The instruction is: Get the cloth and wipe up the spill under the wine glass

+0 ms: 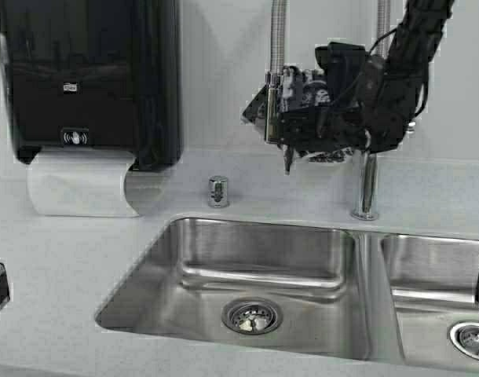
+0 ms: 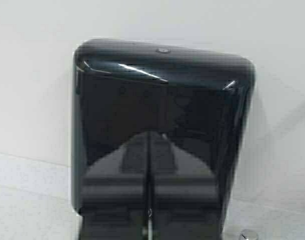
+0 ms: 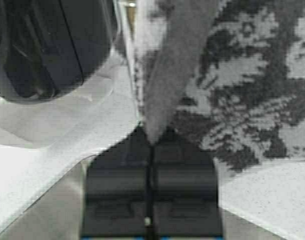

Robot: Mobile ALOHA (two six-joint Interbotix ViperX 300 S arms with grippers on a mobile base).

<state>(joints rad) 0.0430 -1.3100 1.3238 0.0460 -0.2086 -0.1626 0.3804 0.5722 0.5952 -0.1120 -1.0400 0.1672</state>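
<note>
We see our right arm [image 1: 408, 63] as a black, segmented limb wrapped in dark ribbed sleeving, with thin black cables looping beside it. Its wrist carries a boxy black housing, with a grey-and-white patterned cloth beside it. Our right claw [image 3: 151, 145] shows two flat matte-black fingers [image 3: 185, 170] with stepped ridges, and a strip of blue at their base. Our left claw [image 2: 149, 150] has the same paired black fingers [image 2: 127, 165], wedge-shaped and ridged, with a small pale screw low between them.
</note>
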